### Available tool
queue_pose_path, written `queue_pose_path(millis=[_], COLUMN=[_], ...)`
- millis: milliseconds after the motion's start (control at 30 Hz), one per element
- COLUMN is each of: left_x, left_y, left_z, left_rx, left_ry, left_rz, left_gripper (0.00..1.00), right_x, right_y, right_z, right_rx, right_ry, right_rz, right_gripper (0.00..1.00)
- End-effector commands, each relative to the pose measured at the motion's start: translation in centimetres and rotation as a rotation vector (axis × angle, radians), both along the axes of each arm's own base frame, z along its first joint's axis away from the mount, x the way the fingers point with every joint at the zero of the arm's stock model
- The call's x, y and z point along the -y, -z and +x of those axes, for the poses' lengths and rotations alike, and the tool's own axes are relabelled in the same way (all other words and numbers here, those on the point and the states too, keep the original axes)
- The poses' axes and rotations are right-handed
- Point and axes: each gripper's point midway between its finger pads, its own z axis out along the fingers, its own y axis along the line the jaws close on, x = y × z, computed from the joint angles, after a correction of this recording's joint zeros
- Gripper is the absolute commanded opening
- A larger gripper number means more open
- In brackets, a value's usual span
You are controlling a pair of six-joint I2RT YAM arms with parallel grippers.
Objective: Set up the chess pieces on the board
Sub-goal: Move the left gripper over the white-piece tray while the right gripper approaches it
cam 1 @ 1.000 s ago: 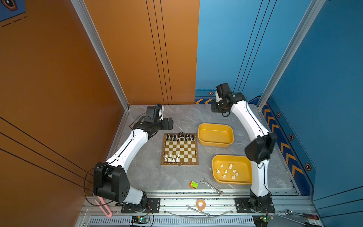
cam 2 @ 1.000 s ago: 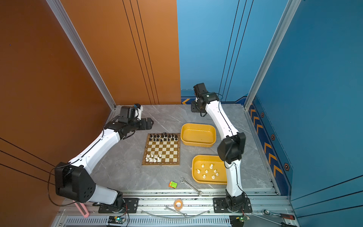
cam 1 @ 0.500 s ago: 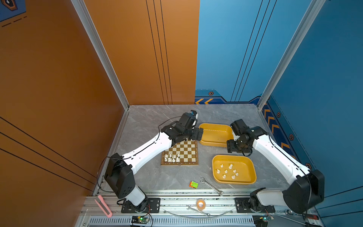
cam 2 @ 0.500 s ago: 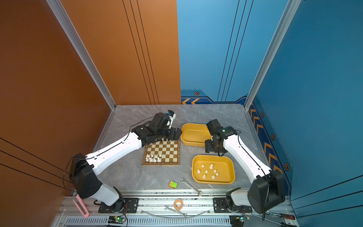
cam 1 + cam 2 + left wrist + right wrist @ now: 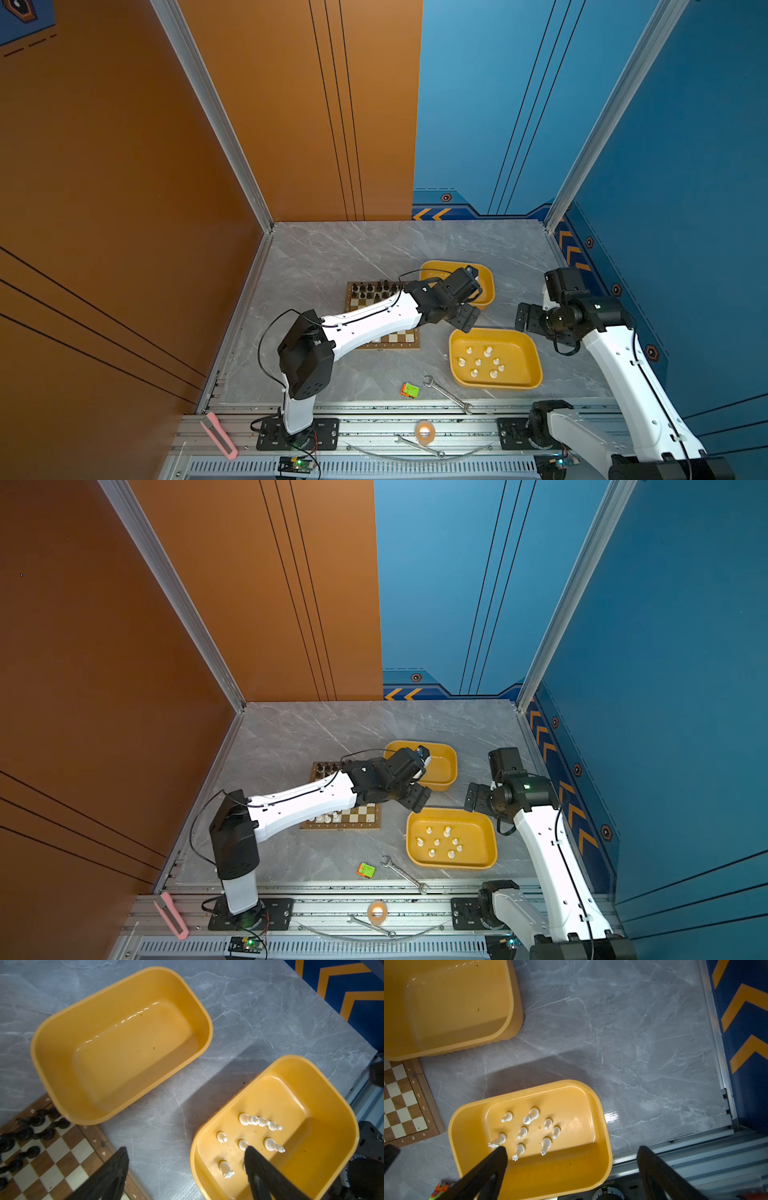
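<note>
The board (image 5: pixel 400 337) lies left of two yellow trays, and my left arm crosses over it. Black chess pieces (image 5: pixel 374 287) stand along its far rows, also in the left wrist view (image 5: pixel 31 1132). A few white ones (image 5: pixel 327 818) stand on its near row. Several white pieces (image 5: pixel 482 361) stand in the near tray (image 5: pixel 530 349). My left gripper (image 5: pixel 466 319) hangs open and empty between the trays, at the near tray's far-left corner (image 5: pixel 186 1148). My right gripper (image 5: pixel 524 318) is open and empty by that tray's far-right corner (image 5: pixel 572 1149).
The far tray (image 5: pixel 487 291) is empty (image 5: pixel 124 1043). A wrench (image 5: pixel 446 392) and a small green-orange block (image 5: pixel 410 390) lie near the table's front edge. An orange ring (image 5: pixel 424 430) and a pink tool (image 5: pixel 218 434) rest on the front rail. Walls close in on both sides.
My left arm swung from the back left across the board to the gap between the trays. My right arm came from the back wall to the near tray's right side.
</note>
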Motion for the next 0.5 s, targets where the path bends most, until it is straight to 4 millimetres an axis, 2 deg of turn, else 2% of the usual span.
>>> queue_pose_path(millis=[0,167,200,467], left_x=[1.3,2.6,2.9,5.1], left_y=[0.9,2.5,2.9,6.0], left_z=[-1.3,-2.9,-3.3,-4.6], left_rx=[0.005,-0.007,-0.014,-0.05], left_ry=[0.062,0.131,0.144,0.197], left_rz=[0.069,0.13,0.134,0.167], left_gripper=[0.88,0.87,0.83,0.8], right_x=[1.8,2.9,3.0,3.0], right_y=[-0.5,0.3,0.3,0.4], right_z=[-1.6,-2.6,-2.7,-3.0], right_rx=[-0.024,-0.072,-0.07,-0.078], right_ry=[0.092,0.174,0.187,0.201], right_rz=[-0.038,-0.036,-0.029,-0.011], right_gripper=[1.0,1.0,1.0,1.0])
